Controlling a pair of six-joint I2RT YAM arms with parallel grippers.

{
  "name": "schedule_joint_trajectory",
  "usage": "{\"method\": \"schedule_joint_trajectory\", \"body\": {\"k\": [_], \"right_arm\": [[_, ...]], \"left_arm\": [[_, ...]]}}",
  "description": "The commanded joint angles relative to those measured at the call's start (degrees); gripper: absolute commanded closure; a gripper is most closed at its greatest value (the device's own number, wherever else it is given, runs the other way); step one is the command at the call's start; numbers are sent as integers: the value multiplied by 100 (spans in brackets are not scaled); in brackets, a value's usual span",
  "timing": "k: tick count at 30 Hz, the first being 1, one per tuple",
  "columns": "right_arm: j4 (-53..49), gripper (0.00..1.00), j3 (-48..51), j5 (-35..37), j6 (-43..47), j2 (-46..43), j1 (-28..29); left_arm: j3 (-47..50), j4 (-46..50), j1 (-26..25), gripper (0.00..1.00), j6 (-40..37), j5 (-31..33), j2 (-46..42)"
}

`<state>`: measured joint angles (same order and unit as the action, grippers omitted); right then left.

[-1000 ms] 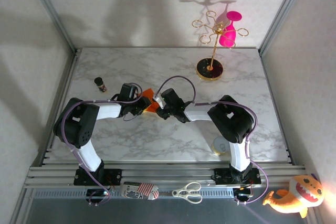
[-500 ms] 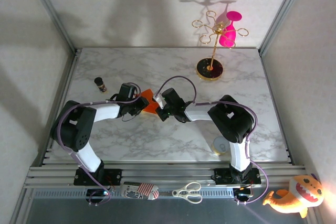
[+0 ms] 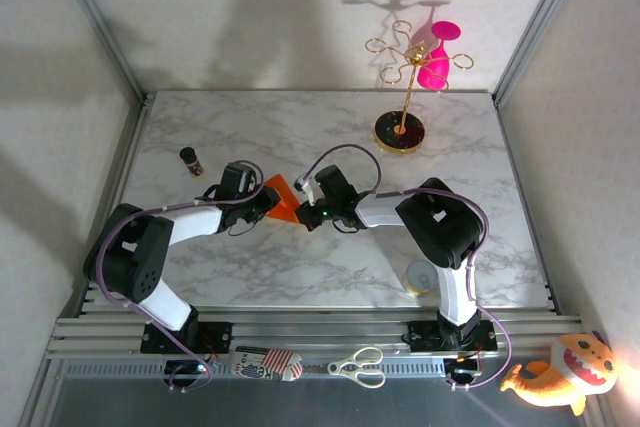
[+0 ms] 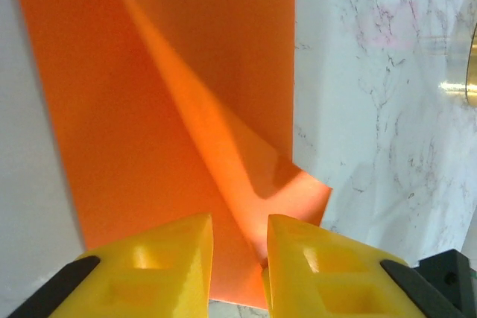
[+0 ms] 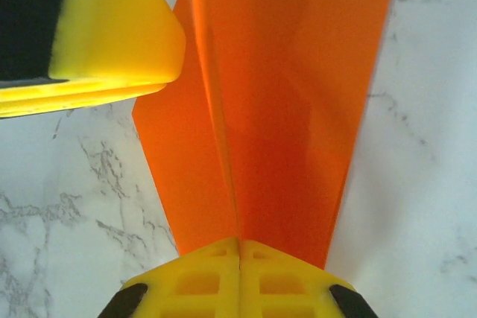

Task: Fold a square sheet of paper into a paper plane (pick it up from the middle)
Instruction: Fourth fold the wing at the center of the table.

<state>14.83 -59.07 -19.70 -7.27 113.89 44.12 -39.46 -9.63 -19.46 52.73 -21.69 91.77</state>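
Observation:
The square sheet of paper (image 3: pixel 283 199) is bright orange and folded, with a lengthwise crease, lying low over the marble table between both grippers. My right gripper (image 3: pixel 306 212) is shut on the crease end of the sheet (image 5: pixel 291 109), its yellow fingertips pressed together (image 5: pixel 239 247). My left gripper (image 3: pixel 263 205) stands open at the sheet's opposite side. Its yellow fingers straddle the paper's near edge (image 4: pixel 171 109) with a gap between them (image 4: pixel 238 258); a raised fold runs to the right finger. One left finger (image 5: pixel 112 27) shows at the top left of the right wrist view.
A small dark bottle (image 3: pixel 190 160) stands at the left. The gold stand (image 3: pixel 400 132) with its black base holds a pink glass (image 3: pixel 436 59) at the back right. A tape roll (image 3: pixel 420 277) lies by the right arm. Scissors (image 3: pixel 358 367) and an orange plush toy (image 3: pixel 560 372) lie off the table's front.
The left arm has swung its elbow out to the left and its gripper has shifted along the paper. More of the orange sheet now shows between the grippers. The right gripper has closed on the sheet.

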Motion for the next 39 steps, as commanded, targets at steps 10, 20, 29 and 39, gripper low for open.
{"method": "schedule_joint_trajectory", "body": {"k": [10,20,29,39], "right_arm": [[31,97,62,-575,-874,265,-158],[169,99,342,-577,-1751,-30,-277],[157,99,1120,698,-1987,-894,-281],[396,99,1249,201,-2455,-760,-358]], "left_arm": [[176,-345,-5,76,55,-160,124],[137,-876,-38,76,53,-640,224],[-240,-1353,-348,76,81,-982,641],[-475,-1450,-523,77,106,-1074,957]]}}
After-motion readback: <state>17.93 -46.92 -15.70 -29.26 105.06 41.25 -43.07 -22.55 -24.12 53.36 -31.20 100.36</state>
